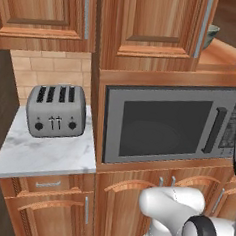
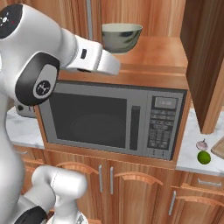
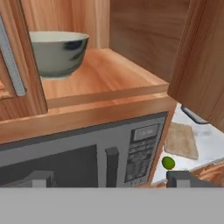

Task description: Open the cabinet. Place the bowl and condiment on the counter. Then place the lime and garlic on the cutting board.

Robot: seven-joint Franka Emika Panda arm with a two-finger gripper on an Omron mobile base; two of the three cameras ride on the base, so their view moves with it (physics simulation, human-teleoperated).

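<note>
The cabinet's right door (image 2: 204, 65) (image 3: 202, 57) stands swung open over the microwave. On its wooden shelf sits the bowl (image 2: 121, 36) (image 3: 58, 52) (image 1: 212, 35), dark outside and pale inside. My gripper (image 3: 109, 180) is open and empty, its fingertips (image 3: 40, 178) wide apart, in front of and below the shelf, apart from the bowl. On the counter (image 2: 191, 154) to the right lie the lime (image 2: 204, 157) (image 3: 168, 162) and, just behind it, the garlic (image 2: 201, 144). The cutting board (image 3: 180, 140) (image 2: 218, 148) lies beside them. The condiment is out of view.
A grey microwave (image 2: 111, 118) (image 1: 164, 126) fills the niche under the shelf. A silver toaster (image 1: 56, 110) stands on the left marble counter (image 1: 41, 156). The cabinet's left door (image 3: 17, 65) with its grey bar handle is closed. Low cabinets run below.
</note>
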